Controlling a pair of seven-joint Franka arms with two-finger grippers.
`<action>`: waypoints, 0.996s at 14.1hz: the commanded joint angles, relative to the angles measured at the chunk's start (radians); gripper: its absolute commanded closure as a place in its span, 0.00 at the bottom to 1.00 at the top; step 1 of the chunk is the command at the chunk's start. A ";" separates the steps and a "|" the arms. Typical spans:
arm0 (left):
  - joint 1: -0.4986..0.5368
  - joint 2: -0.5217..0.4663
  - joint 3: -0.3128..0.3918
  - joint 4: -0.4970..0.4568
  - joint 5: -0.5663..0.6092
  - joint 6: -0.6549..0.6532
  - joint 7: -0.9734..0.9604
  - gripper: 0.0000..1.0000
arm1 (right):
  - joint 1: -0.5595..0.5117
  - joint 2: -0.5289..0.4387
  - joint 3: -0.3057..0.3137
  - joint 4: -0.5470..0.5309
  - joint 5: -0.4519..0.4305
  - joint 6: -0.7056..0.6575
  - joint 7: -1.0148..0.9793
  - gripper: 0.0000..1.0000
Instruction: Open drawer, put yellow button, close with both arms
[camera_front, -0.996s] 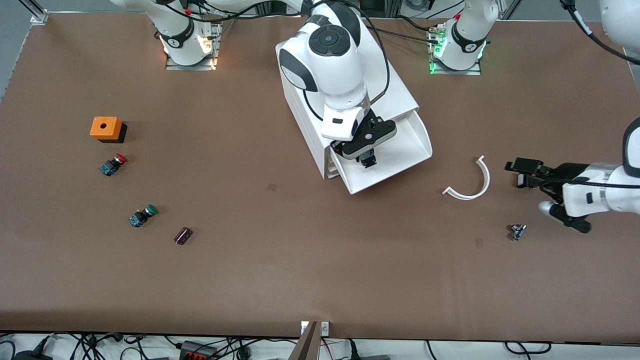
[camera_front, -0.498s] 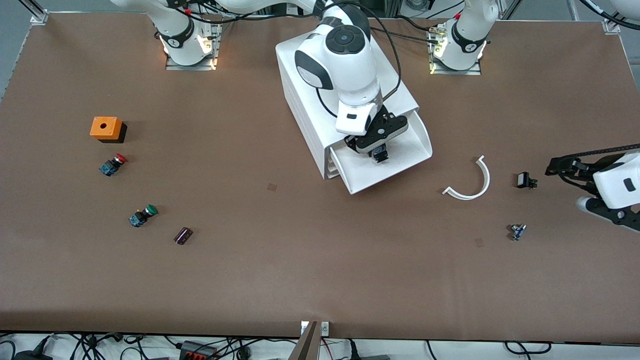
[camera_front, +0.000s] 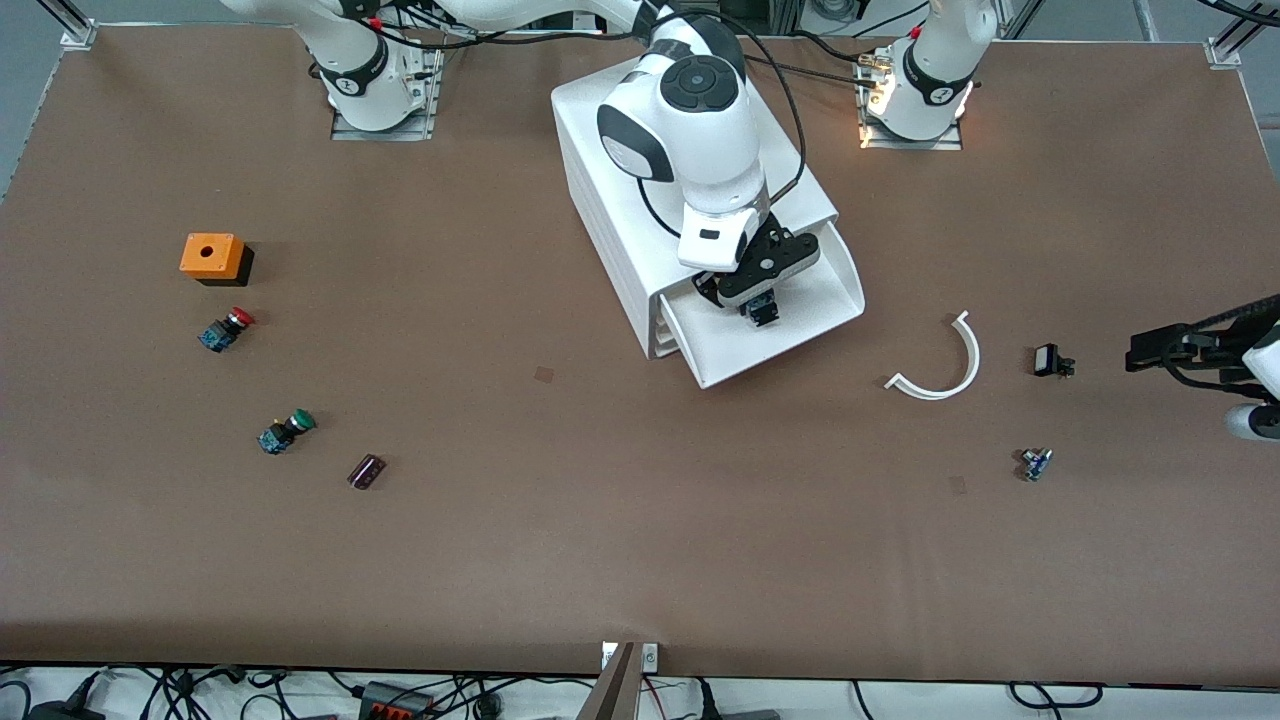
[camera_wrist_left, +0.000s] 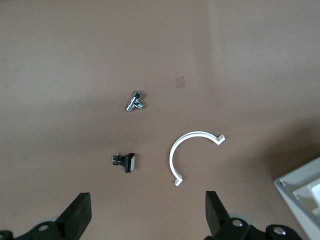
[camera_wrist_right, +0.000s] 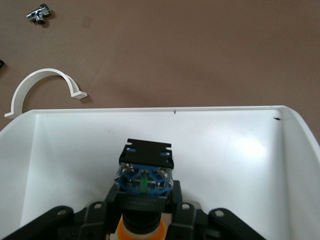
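Right pincer hangs low inside the pulled-out top drawer of the big white rounded plastic cabinet, clamped on the small push-button switch with yellow-orange cap and black-and-blue body.

Button sits between the fingers with its cap tucked back toward the wrist and its blue terminal end pointing down at the drawer's floor; long axis runs roughly upright. White drawer floor shows all round it. Whether the body touches the floor, I cannot tell.

Judgement: the release turns on that gap straight below. Drop looks short, and the drawer walls stand clear on every side.

Left pincer waits, fingers spread wide and empty, over bare brown desk at the left arm's end, near a small black clip and a white plastic half-ring. It is well apart from the drawer, so the right arm is the nearer for closing.
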 joint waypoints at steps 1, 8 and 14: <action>-0.005 -0.008 -0.004 0.000 0.021 0.000 -0.046 0.00 | 0.004 0.016 -0.021 0.037 -0.012 -0.024 0.017 1.00; -0.009 -0.011 -0.005 0.000 0.021 0.000 -0.050 0.00 | 0.001 0.005 -0.023 0.039 -0.011 -0.065 0.018 0.00; -0.011 -0.023 -0.008 -0.001 -0.005 -0.001 -0.130 0.00 | -0.036 -0.070 -0.024 0.134 -0.008 -0.246 0.017 0.00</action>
